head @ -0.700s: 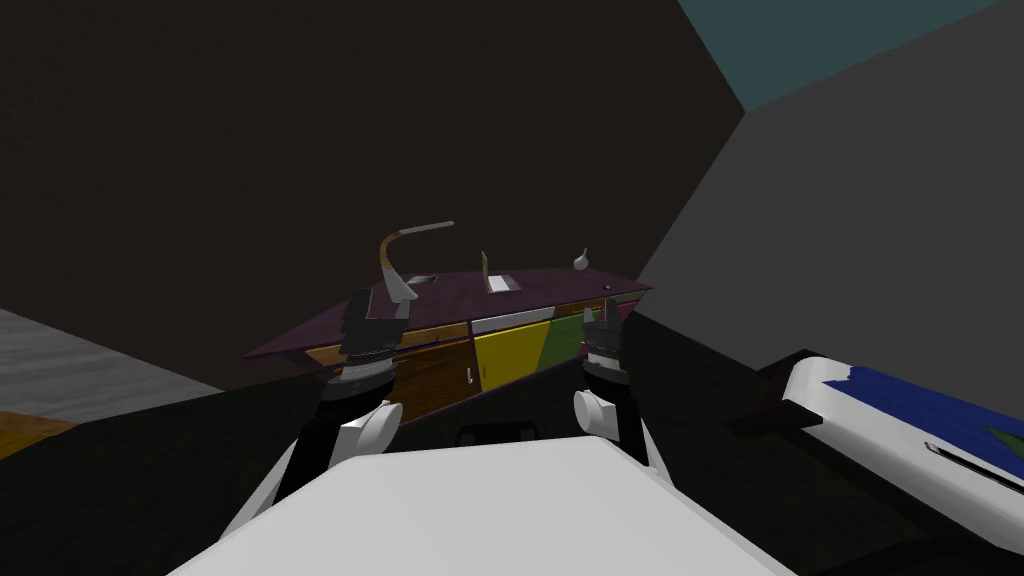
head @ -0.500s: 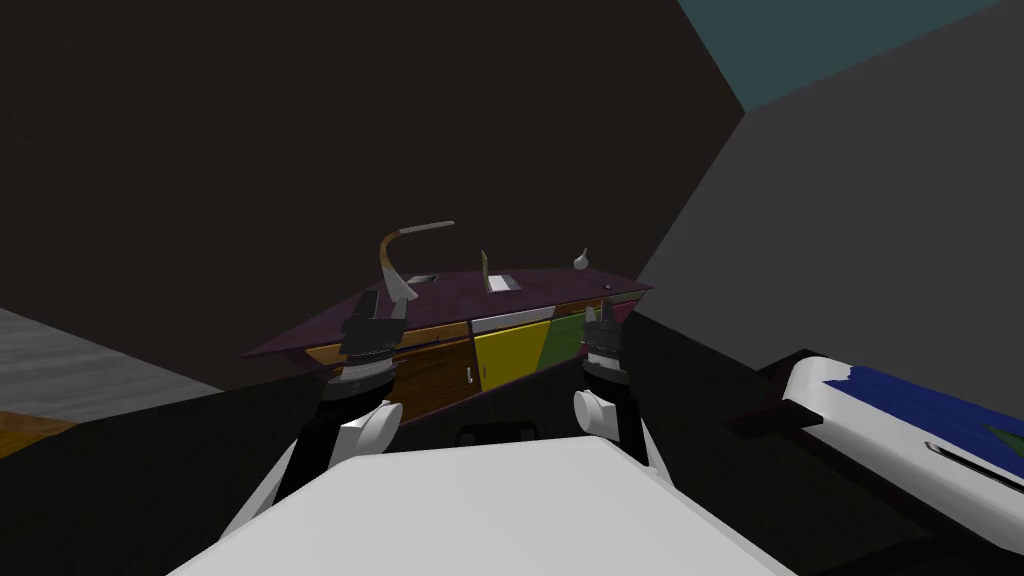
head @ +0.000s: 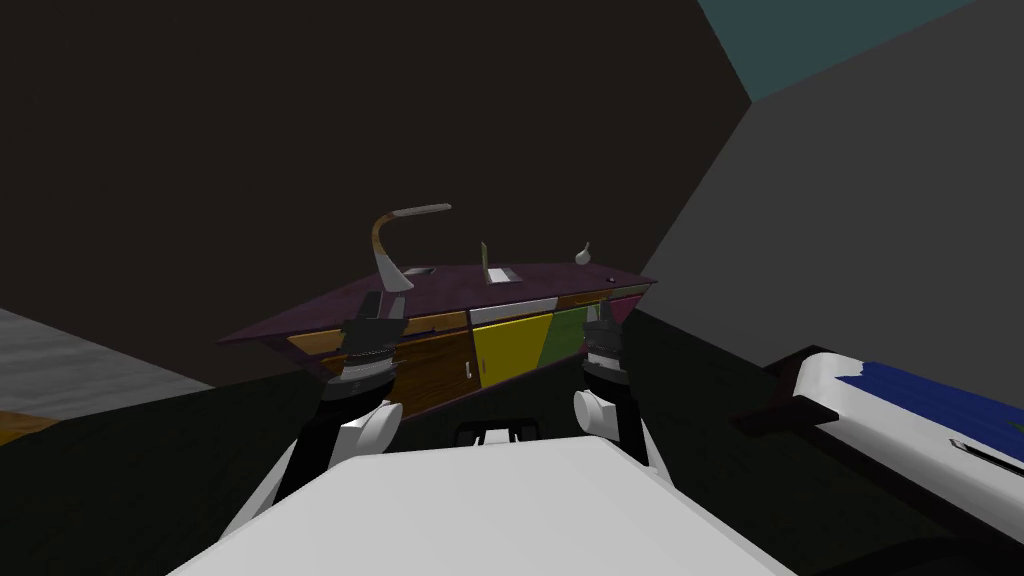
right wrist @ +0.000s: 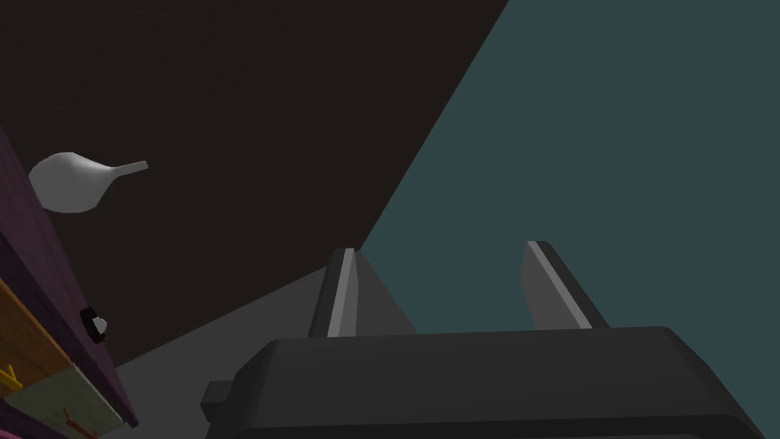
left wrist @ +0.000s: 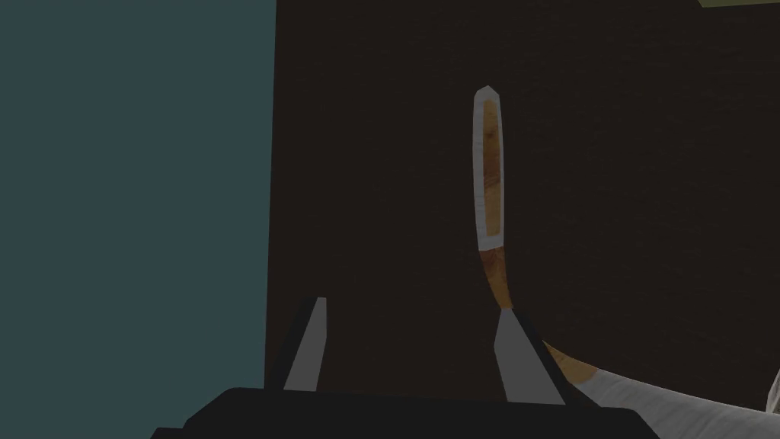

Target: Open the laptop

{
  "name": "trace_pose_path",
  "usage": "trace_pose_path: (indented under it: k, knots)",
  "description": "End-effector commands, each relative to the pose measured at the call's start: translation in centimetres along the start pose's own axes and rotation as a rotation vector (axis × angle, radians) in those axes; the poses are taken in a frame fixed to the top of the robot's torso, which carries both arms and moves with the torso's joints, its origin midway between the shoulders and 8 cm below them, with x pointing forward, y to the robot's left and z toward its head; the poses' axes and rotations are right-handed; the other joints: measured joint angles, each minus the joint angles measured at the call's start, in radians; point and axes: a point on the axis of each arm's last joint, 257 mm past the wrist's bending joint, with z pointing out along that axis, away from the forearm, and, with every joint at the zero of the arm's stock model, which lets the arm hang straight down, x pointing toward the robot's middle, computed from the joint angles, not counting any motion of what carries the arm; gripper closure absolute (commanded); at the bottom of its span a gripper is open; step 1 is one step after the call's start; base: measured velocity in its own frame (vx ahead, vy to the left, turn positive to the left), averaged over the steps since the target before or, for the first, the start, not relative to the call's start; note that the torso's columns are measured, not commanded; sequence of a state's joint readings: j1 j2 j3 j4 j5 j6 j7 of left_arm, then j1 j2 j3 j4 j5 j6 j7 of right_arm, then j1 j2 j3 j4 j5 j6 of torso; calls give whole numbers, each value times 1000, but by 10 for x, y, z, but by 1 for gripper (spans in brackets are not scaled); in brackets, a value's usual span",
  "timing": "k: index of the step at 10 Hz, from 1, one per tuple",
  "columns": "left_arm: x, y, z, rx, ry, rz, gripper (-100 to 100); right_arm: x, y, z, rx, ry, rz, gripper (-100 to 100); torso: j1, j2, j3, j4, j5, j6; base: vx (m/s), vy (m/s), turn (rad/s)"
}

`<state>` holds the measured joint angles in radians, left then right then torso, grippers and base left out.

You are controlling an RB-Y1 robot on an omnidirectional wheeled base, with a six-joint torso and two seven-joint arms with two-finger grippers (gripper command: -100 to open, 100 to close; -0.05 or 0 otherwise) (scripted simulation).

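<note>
step: approach, no contact | laptop (head: 498, 274) on table (head: 320, 318) between lamp (head: 385, 245) and vase (head: 581, 255), well ahead | left hand (left wrist: 411, 309), right hand (right wrist: 442, 248) both spread, empty | next: likely close in, reach lid edge

It looked like a bedroom or study in a home: a long desk (head: 320, 318) with a purple top and yellow, green and wood-grained drawer fronts (head: 510, 345) stood against a dark wall. It carried a curved lamp (head: 380, 250), a laptop (head: 497, 274) and a pale vase (head: 581, 255). A bed (head: 860, 395) with white and blue covers lay off to the right.
</note>
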<state>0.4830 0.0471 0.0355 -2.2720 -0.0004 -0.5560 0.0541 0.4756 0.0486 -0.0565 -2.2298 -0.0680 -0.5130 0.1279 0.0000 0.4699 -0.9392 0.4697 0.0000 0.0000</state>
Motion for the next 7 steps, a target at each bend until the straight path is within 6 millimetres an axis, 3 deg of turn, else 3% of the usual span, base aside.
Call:
trace_pose_path:
  k: [1,2,3,4,7]
  knots:
    - [0,0,0,0,0,0,0,0,0,0,0,0,0,0,0,74,-148,74,0,0,0,0,0]
    - [0,0,0,0,0,0,0,0,0,0,0,0,0,0,0,148,-295,148,0,0,0,0,0]
    - [1,6,4,-23,31,17,-100,0,0,0,0,0,0,0,0,221,-443,221,0,0,-1,-17,5]
    - [1,10,6,-37,47,27,-100,0,0,0,0,0,0,0,-1,255,-512,255,0,0,-13,-31,4]
    - [0,19,13,-75,83,55,-100,0,0,0,1,0,0,0,0,268,-537,268,0,0,-12,-29,2]
